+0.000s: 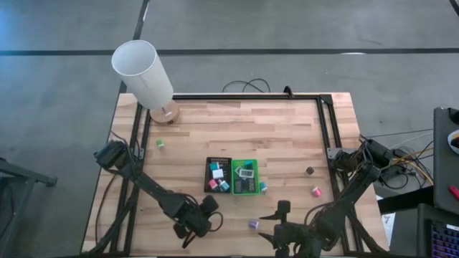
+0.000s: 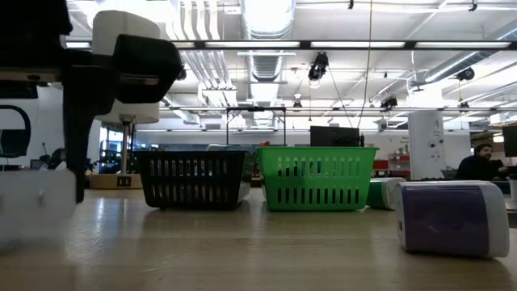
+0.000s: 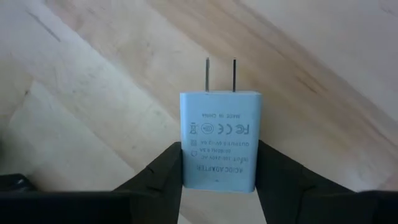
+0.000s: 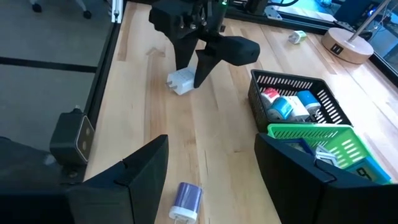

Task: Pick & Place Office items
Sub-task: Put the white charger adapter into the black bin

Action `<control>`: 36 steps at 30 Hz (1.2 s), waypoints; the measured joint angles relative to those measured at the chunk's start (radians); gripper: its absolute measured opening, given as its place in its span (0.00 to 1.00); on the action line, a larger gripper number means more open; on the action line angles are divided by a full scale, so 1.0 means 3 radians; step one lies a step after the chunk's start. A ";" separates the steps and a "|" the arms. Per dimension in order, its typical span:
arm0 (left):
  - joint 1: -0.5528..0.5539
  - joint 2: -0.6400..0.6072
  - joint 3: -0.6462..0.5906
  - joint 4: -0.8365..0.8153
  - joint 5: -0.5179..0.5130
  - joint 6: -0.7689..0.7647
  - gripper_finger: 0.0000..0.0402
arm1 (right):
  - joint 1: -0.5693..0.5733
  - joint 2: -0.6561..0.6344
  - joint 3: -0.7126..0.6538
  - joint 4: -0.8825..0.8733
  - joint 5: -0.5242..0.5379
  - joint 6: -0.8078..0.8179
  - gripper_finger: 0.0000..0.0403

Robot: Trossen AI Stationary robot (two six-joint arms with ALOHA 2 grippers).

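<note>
While held: white charger is being pinched between the left gripper's jaws, prongs pointing away, near the front left of the surface.
Left arm: carrying the charger just above the wood, apart from the trays.
Purple charger: lying loose on the wood, in front of the right gripper.
Right arm: hovering at the front edge, jaws spread wide and holding nothing.
Sorted: several pieces are sitting in the black tray and green tray.
Remaining: green piece, black piece, pink piece and teal piece are waiting outside; the job looks roughly half finished.
</note>
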 joint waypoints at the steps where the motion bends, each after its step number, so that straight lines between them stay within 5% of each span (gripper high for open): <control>1: 0.0005 0.0000 0.0017 -0.0021 0.0000 -0.0001 0.39 | 0.0000 0.0000 0.0000 0.0000 0.0000 0.0007 0.59; 12: 0.0075 -0.0006 0.0424 -0.0068 -0.0176 -0.0074 0.39 | 0.0000 0.0000 0.0000 -0.0003 -0.0004 0.0081 0.59; 25: 0.0073 -0.0125 0.0873 -0.0045 -0.1587 0.0165 0.39 | 0.0006 0.0002 0.0000 -0.0008 -0.0009 0.0320 0.59; 32: 0.0055 -0.0348 0.0660 0.0536 -0.2443 0.0076 0.39 | 0.0005 0.0002 -0.0006 -0.0015 0.0013 0.0321 0.59; 36: 0.0053 -0.0466 0.0396 0.0962 -0.2649 0.0134 0.39 | 0.0005 0.0003 -0.0023 -0.0024 0.0081 0.0307 0.59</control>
